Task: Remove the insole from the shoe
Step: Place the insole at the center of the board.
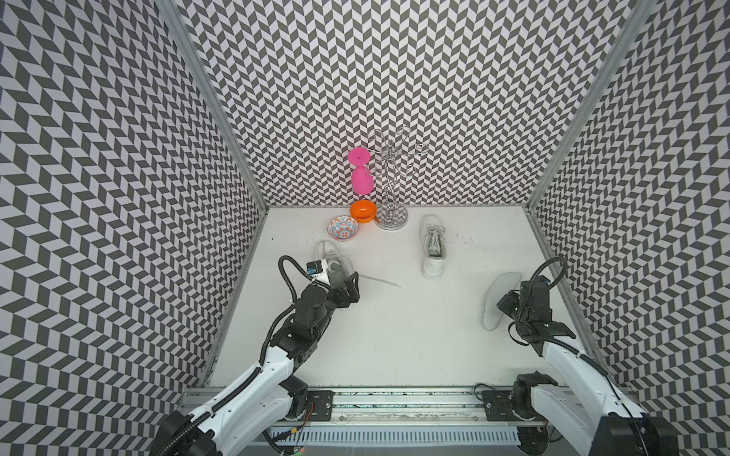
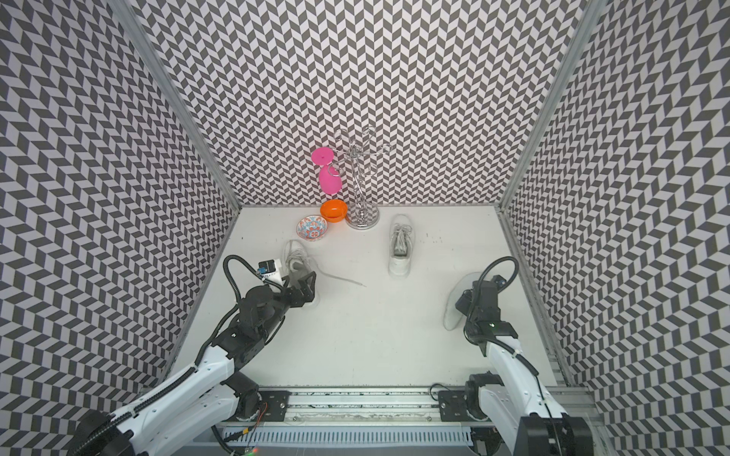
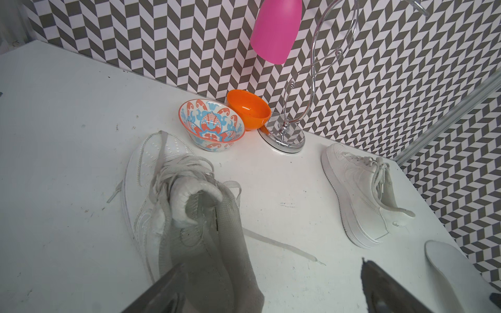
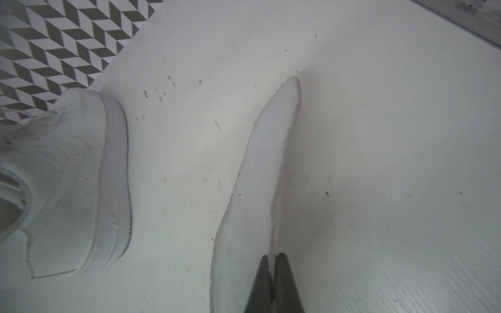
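Note:
A white shoe (image 1: 331,252) (image 3: 146,173) lies at the left of the table with its laces loose. Its opening faces my left gripper (image 1: 348,285) (image 3: 271,265), which is open over the heel; the shoe's collar lies beside one finger, not clamped. A second white shoe (image 1: 433,252) (image 4: 76,176) stands at the back middle. To its right, a white insole (image 1: 499,284) (image 4: 260,176) is out on the table, its edge pinched by my shut right gripper (image 1: 503,306) (image 4: 272,256).
At the back stand a patterned bowl (image 1: 343,229), an orange bowl (image 1: 362,211) and a chrome stand (image 1: 391,215) with a pink glass (image 1: 361,177) hanging on it. A loose lace (image 1: 379,281) trails right from the left shoe. Patterned walls close three sides.

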You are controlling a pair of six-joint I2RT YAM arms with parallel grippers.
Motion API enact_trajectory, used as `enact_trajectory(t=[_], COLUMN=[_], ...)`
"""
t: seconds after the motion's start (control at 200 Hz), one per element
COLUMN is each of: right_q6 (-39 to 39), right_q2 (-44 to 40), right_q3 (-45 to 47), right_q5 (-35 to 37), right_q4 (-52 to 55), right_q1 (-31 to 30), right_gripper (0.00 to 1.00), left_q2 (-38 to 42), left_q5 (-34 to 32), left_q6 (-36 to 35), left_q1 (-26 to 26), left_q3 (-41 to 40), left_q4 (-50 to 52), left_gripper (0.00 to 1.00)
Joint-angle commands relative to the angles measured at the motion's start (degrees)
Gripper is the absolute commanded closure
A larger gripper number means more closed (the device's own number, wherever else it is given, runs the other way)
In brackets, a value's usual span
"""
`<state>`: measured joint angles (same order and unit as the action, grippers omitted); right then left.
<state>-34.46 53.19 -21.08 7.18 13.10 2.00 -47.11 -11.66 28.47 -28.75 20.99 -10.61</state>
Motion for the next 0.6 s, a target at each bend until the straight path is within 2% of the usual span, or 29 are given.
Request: enact_trajectory(t=[0.0, 0.21, 0.385, 0.461, 0.596], right_q6=[-1.4, 0.0, 1.1, 1.4, 0.8], right_q2=[1.4, 8.8, 13.2, 12.9, 7.1], right_q3=[2.2, 2.0, 0.0, -0.6, -0.9], right_q5=[-2.9, -11.1, -12.8, -12.4, -8.4], right_q4=[-4.9, -9.3, -8.8, -7.5, -4.7], right_q1=[3.6, 11.2, 12.6, 12.9, 12.9], right_gripper=[1.00, 1.00, 0.88, 0.75, 0.39], left_q2=[1.4, 2.8, 3.2, 3.6, 3.9], left_q5=[1.6, 0.0, -2.8, -3.8, -6.1], left_q6=[0.1, 0.4, 1.3, 1.9, 3.8], left_q1=[-0.3, -0.5, -0.6, -0.6, -0.6], left_q3=[-0.7, -1.3, -1.3, -1.3, -1.3], left_q4=[-3.7, -2.7, -1.4, -0.8, 0.0], left_gripper=[0.00, 0.00, 0.00, 0.00, 0.00])
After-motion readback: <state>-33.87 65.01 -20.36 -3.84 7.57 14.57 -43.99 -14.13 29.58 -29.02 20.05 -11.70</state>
